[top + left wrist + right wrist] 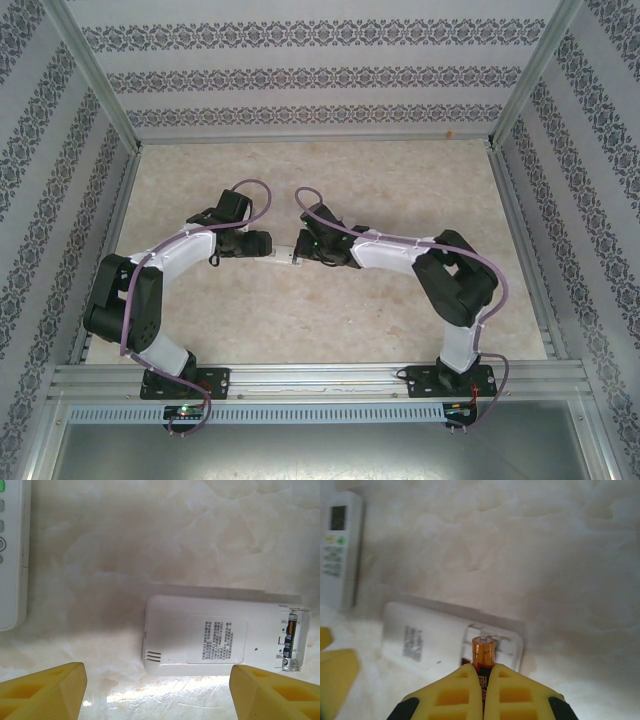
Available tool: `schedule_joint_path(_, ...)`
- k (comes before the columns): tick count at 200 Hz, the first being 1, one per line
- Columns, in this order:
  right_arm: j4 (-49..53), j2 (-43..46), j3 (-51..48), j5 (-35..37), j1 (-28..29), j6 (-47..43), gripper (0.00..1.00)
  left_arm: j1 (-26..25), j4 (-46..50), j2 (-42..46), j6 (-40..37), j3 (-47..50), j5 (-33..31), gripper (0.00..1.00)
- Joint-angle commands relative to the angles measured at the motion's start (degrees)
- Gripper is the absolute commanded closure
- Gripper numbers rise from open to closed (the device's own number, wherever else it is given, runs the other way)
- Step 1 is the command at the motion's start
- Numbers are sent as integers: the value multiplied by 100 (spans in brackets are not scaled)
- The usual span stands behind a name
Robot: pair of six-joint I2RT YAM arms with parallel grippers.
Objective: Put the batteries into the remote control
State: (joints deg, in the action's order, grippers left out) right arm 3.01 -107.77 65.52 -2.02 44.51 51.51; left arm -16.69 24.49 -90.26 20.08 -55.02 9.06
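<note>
The white rectangular plastic remote control (200, 635) lies face down on the pale marbled counter (175, 540), label up and the battery bay (290, 640) at 1 end uncovered, so cells can go in from above. Inside that bay 1 dark cell (289, 634) with an orange band seems already seated. The right claw (483, 692) has its yellow fingers pressed together on a slim copper-and-black cylindrical battery (483, 652), nub end poking out past the fingertips, and holds it just over the remote's open end, probably lining it up with the free slot. The left claw (160, 695) stands spread along the remote's near long edge, 1 finger towards each end, pinching nothing; I judge it waits there to brace the remote. A second white remote (12, 555), buttons up, lies well apart beyond the closed end.
</note>
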Motion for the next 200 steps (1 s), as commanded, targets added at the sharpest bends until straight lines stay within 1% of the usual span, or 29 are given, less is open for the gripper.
schedule_joint_path(1, -164, -184, 196, 268, 106, 212, 98, 68, -162, 19, 152, -60, 96, 24)
schedule_joint_path(45, -179, -375, 185, 146, 153, 276, 93, 71, -181, -23, 188, -76, 124, 24)
schedule_joint_path(69, -151, -407, 171, 118, 198, 277, 86, 75, -190, -51, 202, -72, 123, 24)
schedule_joint_path(93, -95, -378, 176, 152, 173, 187, 74, 74, -199, -50, 223, -44, 165, 24)
schedule_joint_path(134, 81, -95, 231, 12, 63, -93, 74, 102, -164, -38, 220, -63, 186, 24)
schedule_joint_path(158, 323, 94, 283, 0, -3, -381, 76, 123, -106, -131, 170, -153, 249, 24)
schedule_joint_path(176, 490, 30, 386, -172, -58, -518, 79, 133, 80, -325, 76, -337, 238, 26)
schedule_joint_path(200, 473, -150, 409, -473, -37, -439, 78, 177, 212, -570, 62, -489, 262, 28)
